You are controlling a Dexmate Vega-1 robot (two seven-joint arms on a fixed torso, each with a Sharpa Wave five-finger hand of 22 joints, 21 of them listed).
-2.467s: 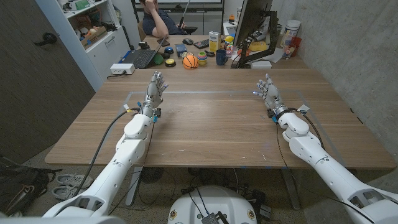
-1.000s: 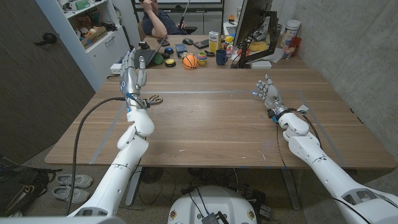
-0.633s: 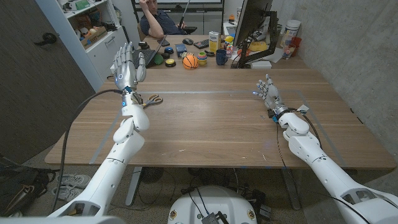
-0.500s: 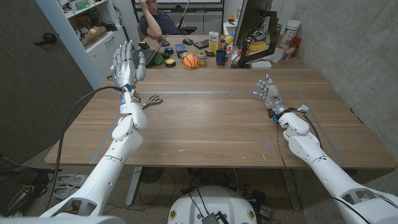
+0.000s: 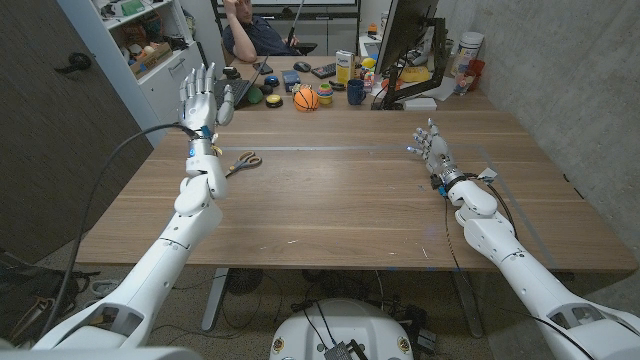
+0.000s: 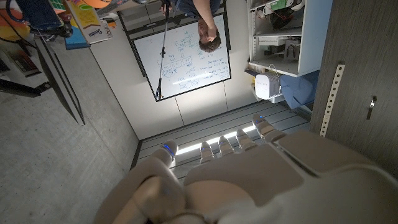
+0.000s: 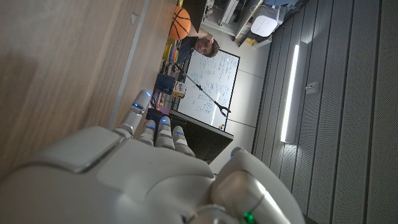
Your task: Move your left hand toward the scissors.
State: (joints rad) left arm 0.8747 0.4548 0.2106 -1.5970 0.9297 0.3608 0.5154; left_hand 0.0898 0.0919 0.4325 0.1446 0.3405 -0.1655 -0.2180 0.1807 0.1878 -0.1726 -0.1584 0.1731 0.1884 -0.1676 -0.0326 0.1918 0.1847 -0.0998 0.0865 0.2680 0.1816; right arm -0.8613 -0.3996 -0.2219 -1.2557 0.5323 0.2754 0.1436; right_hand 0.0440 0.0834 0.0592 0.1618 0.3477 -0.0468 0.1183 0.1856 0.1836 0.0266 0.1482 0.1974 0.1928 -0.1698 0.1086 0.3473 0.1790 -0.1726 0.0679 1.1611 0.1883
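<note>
The scissors, with tan handles and dark blades, lie on the wooden table at its far left. My left hand is raised well above the table, fingers spread and pointing up, just left of and beyond the scissors. It holds nothing. In the left wrist view the left hand shows from behind with its fingers apart against the ceiling. My right hand stands at the table's right side, fingers apart and empty. The right hand also shows in its own wrist view, above the wood.
Across the table's far edge are a small basketball, a blue mug, a yellow box, a laptop and a monitor. A person sits behind. A shelf unit stands at the far left.
My left arm has risen higher and swung left, uncovering the scissors; the hand now stands high, fingers up. In the last half second it shifted slightly. The right hand has not moved.
</note>
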